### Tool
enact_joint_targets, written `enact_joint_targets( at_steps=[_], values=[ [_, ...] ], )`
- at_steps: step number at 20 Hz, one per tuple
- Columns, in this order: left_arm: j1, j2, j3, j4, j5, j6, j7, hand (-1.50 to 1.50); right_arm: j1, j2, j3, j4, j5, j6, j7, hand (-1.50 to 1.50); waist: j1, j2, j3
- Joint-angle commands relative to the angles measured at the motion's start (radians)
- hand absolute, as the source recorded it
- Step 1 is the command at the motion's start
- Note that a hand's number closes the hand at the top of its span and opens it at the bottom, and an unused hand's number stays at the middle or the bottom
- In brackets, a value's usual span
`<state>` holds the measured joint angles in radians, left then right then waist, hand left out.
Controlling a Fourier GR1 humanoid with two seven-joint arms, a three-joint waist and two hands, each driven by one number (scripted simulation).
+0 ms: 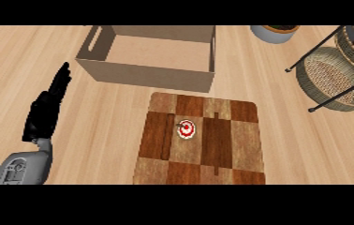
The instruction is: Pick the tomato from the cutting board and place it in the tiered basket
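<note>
Resting at lower left, the left hand keeps its fingers straight and holds nothing; the right hand is out of frame. On the cutting board at centre sits the tomato. A clean pick likely means closing around it from above, then carrying it to the tiered basket at upper right.

A pale wood counter with lengthwise grain filled the view under even, soft light. An open cardboard box stood on it, its near wall facing the viewer and a slot handle cut into each end wall. Right of the box, at the counter's far edge, stood a grey pot, only partly in view, with something dark inside. The box cast a faint shadow on the counter along its near side. No wall or window showed.
</note>
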<state>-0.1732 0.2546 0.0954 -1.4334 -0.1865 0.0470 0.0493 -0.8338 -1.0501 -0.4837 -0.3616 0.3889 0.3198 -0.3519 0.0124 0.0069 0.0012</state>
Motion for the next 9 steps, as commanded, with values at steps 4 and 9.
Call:
enact_joint_targets(
  at_steps=[4, 9],
  values=[
    [0.009, -0.020, -0.005, -0.009, -0.007, 0.013, -0.013, 0.00, 0.132, -0.170, -0.067, 0.142, -0.040, 0.157, -0.158, -1.50, 0.005, 0.005, 0.003],
    [0.036, -0.025, -0.008, -0.046, -0.013, 0.023, -0.011, 0.00, 0.238, -0.236, -0.131, 0.211, -0.094, 0.270, -0.289, -1.50, 0.001, 0.003, 0.007]
  ],
)
